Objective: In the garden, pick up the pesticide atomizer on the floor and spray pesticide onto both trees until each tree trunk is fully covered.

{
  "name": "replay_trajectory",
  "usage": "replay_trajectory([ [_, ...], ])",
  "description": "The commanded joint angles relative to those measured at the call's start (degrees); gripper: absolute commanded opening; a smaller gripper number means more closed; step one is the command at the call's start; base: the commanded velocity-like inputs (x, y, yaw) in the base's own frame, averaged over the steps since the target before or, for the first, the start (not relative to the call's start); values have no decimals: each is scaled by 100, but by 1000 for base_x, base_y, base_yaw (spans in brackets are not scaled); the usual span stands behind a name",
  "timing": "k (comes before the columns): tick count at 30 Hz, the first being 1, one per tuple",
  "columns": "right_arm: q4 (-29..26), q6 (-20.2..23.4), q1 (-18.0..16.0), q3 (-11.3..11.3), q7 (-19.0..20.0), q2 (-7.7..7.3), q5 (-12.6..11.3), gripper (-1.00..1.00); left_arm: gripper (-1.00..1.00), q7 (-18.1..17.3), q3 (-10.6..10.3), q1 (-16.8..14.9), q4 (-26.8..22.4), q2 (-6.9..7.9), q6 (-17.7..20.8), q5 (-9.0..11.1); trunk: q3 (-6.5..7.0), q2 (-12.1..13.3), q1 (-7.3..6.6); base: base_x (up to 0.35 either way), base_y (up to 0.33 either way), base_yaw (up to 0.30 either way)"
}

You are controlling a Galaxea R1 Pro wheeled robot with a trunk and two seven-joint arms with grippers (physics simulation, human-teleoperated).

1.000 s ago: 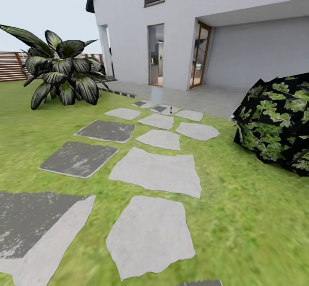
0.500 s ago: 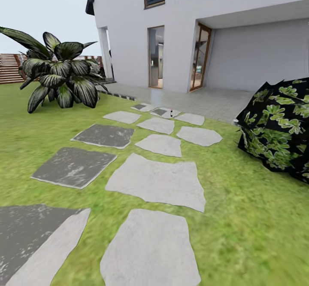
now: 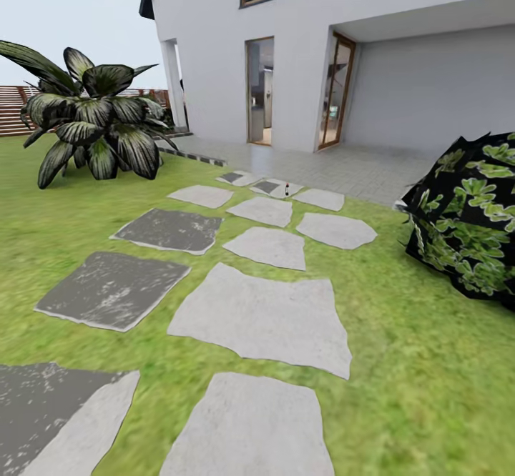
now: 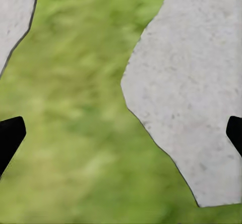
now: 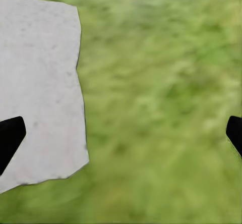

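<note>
Standing upright far ahead on the stone path [image 3: 268, 247], the small atomizer [image 3: 287, 189] lies well beyond both empty, spread claws.

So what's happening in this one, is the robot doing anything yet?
Nothing is held. Both wrist views look down on grass and paving stones, with the left gripper and right gripper open and empty. The head view faces a stepping-stone path across the lawn to a white house. A tiny dark bottle-like thing, possibly the atomizer, stands on a far stone.
</note>
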Motion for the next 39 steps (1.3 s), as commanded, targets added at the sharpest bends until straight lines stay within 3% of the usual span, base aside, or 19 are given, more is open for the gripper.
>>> replay_trajectory([
  [1, 4, -18, -3, -7, -3, 1, 0, 100, 100, 1, 10, -3, 5, 0, -19, 4, -5, -2, 2, 339, 0, 0],
  [17, 4, -18, -3, -7, 0, 1, 0, 100, 100, 2, 10, -3, 5, -3, -19, 4, -5, -2, 2, 339, 0, -7],
  [33, 4, -18, -3, -7, -1, 1, 0, 100, 100, 7, 10, -3, 5, 0, -19, 4, -5, -2, 2, 339, 0, -269],
  [39, 4, -22, -3, -7, -3, 1, 0, 100, 100, 4, 10, -3, 5, -1, -19, 4, -5, -2, 2, 339, 0, -87],
])
